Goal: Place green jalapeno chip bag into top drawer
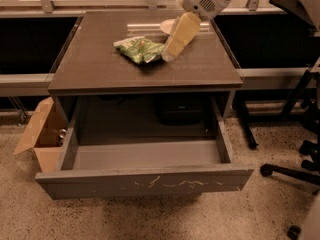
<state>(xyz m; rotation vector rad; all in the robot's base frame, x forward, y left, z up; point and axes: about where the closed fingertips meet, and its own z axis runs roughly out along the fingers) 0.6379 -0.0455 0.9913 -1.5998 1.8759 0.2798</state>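
Clearly the step in hand is the reach for the grasp: the green jalapeno chip bag [139, 50] lies crumpled on the worktop [100, 66], a little behind its middle, and nothing has been lifted yet. The top drawer [145, 182] stands pulled well out below the front edge. Its pale floor is bare and its scratched front panel is nearest the camera, so the receiving end of the task is ready.

The pincer [168, 55] slants down from the upper right, and its cream-coloured tip appears in view at the right edge of the bag. From this angle I cannot say whether it touches the foil or is still clear of it. Whether the pincer is wide or narrow I cannot tell either, since it reads as one pale block, and it holds nothing that can be made out.

By my judgement, the next move calls for coming down as far as needed and closing on a fold of the bag, lifting it off the worktop, carrying it forward past the front edge and lowering it into the drawer. Glossy, crinkled film may slip or bunch, so a firm bite on a thick fold would serve best. A cream bowl [165, 26] sits just behind the arm, and a cardboard box [40, 134] stands on the floor left of the drawer; both are out of the path.
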